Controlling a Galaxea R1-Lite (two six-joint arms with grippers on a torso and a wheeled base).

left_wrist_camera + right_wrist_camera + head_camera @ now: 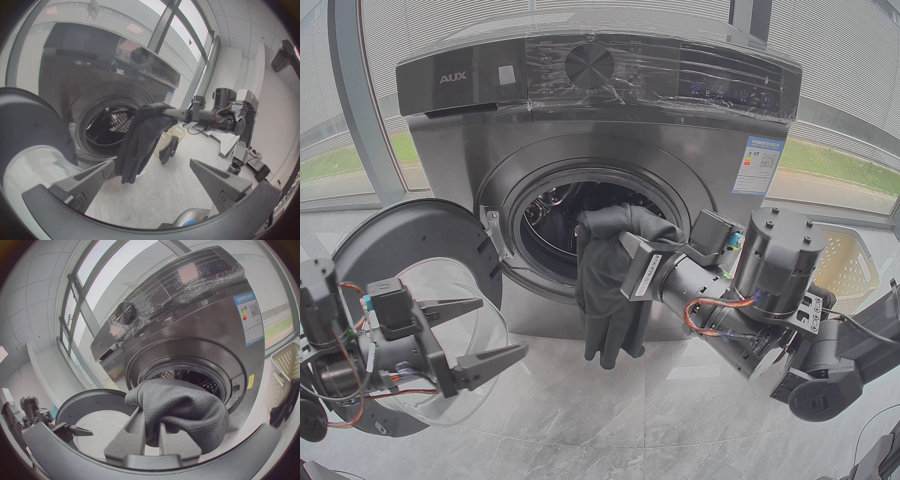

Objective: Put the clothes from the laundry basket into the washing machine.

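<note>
Right claw [628, 245]: clamped on a black mesh garment [606, 275], held just in front of the open drum mouth of the washing machine [600, 144], with its lower end hanging toward the floor [581, 406]

Left claw [501, 328]: fingers spread, holding nothing, beside the swung-open door [406, 237]

Laundry basket [850, 265]: right of the machine, with a dark garment [286, 405] draped over its rim

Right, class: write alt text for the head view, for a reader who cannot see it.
The right gripper holds a black garment before the open washer, cloth hanging down. The left gripper, open, is beside the swung-open door. A basket stands at right.
</note>
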